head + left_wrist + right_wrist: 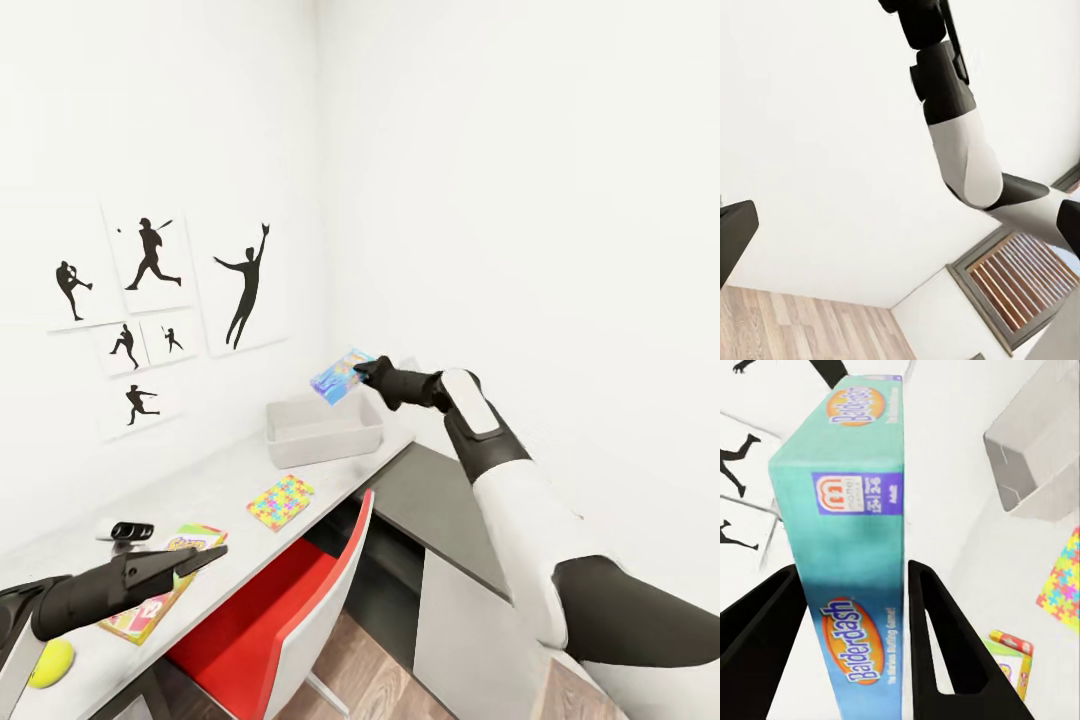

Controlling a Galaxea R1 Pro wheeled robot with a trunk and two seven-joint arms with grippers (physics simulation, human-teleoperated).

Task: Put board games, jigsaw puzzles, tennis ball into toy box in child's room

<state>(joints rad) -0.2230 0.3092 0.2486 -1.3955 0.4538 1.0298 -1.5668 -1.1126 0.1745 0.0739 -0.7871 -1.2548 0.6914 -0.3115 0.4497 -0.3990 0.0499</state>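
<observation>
My right gripper [360,372] is shut on a blue "Balderdash" board game [340,376], holding it in the air just above the far rim of the grey toy box [322,432]. In the right wrist view, the black fingers [945,645] clamp the game [855,510], with the toy box [1035,457] beyond. A colourful jigsaw puzzle [281,500] lies flat on the white table [215,480]. A yellow-and-pink board game [140,615] lies nearer, partly under my left gripper [205,560], which hovers open and empty. A yellow-green tennis ball [50,662] rests at the table's near end.
A red chair [270,620] is tucked at the table's front edge. A dark grey cabinet top [440,500] runs under my right arm. A small black camera sits on my left gripper, and the wall carries silhouette posters [150,300].
</observation>
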